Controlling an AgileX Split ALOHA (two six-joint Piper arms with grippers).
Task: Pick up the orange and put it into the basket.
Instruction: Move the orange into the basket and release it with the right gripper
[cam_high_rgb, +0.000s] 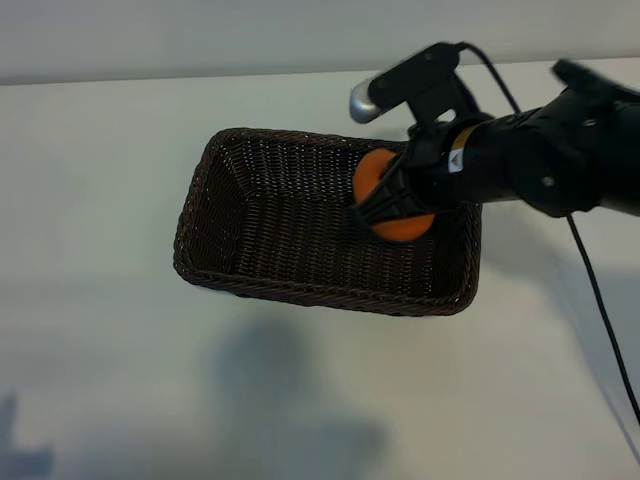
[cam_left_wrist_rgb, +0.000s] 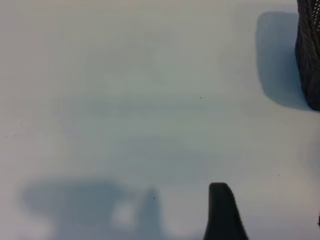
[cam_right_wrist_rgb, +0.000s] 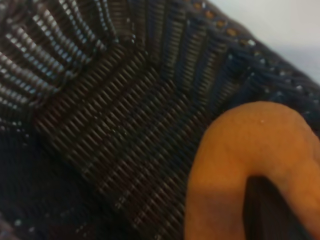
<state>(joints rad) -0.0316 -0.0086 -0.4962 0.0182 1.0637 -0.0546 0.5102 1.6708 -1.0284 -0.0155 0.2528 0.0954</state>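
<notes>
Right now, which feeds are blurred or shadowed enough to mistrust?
Exterior view: the right gripper and its arm are motion-smeared over the basket, with soft shadows on the table. Left wrist view: mostly bare table, a dark shadow beside the basket's wall. Right wrist view: the orange is blurred; the weave is blurred too.

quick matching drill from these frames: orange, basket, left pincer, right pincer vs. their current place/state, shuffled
Column 1
1. orange
2. basket
3. left pincer
4. right pincer

Column 2
A. open, empty, above bare tabletop beside the basket
B. standing on the white table, nothing lying on its woven floor
C. shut on the fruit, over the basket's right end
D. held in the air above the basket's inside, not yet released

Pairs: 1-D, 2-B, 3-A, 4-C
</notes>
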